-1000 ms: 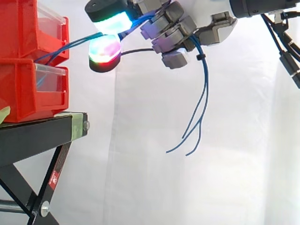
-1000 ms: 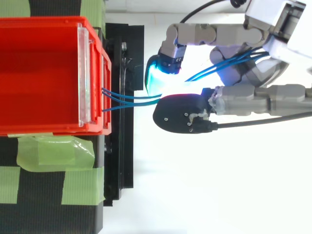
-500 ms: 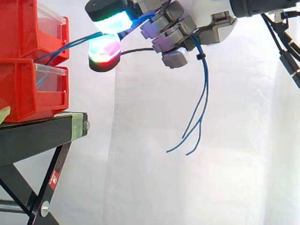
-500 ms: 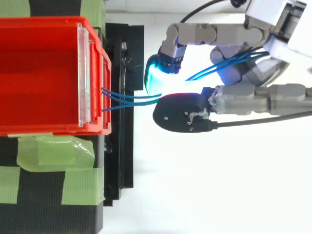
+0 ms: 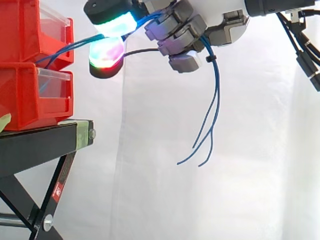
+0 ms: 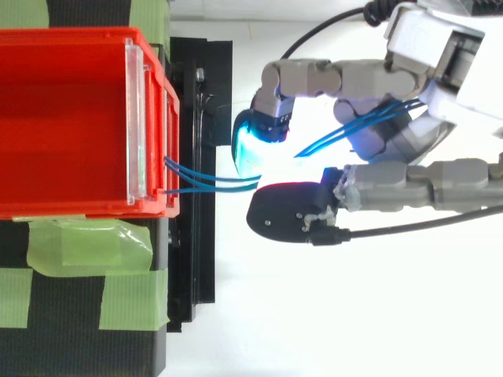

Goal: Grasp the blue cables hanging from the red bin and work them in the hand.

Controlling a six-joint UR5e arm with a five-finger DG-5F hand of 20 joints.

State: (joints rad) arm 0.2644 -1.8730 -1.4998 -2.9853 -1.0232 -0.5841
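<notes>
The thin blue cables (image 5: 216, 100) were seen leaving the front of the lower red plastic bin (image 6: 78, 118) toward 3 o'clock in the top view; they were led between two glowing fingertip pads (image 5: 117, 22) and through the grey robot hand (image 5: 182, 35); their loose ends were left hanging toward 6 o'clock below the palm, well apart from the black metal stand (image 5: 35, 145). The fingers were stretched out, not clenched, and the bundle was held between the fingertip pads; the grasp was therefore judged to be done, and the working of the cables in the hand to be the step in progress. For this step to be done well, the pinch was to be kept tight enough that no strand could slip out; the strands were to be rolled by small movements of the pads; the stretch between bin and pads, seen with little slack, was not to be pulled further toward 3 o'clock, since the cables could be dragged out of the bin.
</notes>
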